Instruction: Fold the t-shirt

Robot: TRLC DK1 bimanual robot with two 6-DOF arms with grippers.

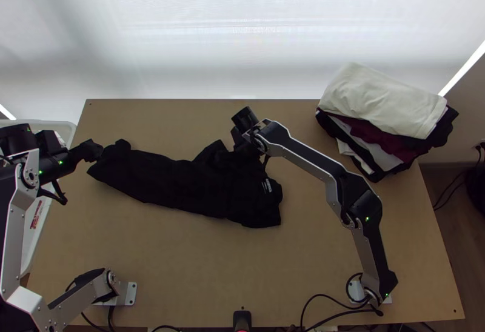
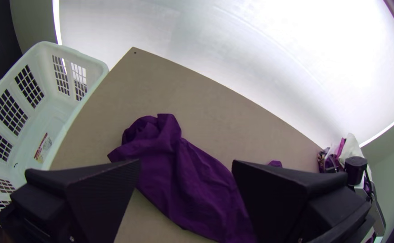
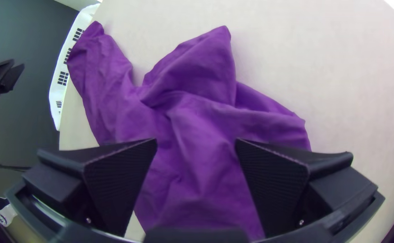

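My left gripper (image 1: 88,151) hangs by the far-left end of the dark t-shirt (image 1: 182,182), which lies bunched in a long strip across the table. In the left wrist view the same gripper (image 2: 186,167) is open, and the shirt (image 2: 178,180), purple there, lies beyond its fingers. Over the shirt's upper right part stands my right gripper (image 1: 242,148). The right wrist view has this gripper (image 3: 196,146) open above the loosely creased shirt (image 3: 192,130), with cloth visible between the parted fingers.
A stack of folded clothes (image 1: 388,114) sits at the table's far right corner. Along the left edge stands a white basket (image 1: 68,127). Bare tabletop (image 1: 200,259) stretches in front of the shirt. The right arm (image 1: 321,171) spans the table's right half.
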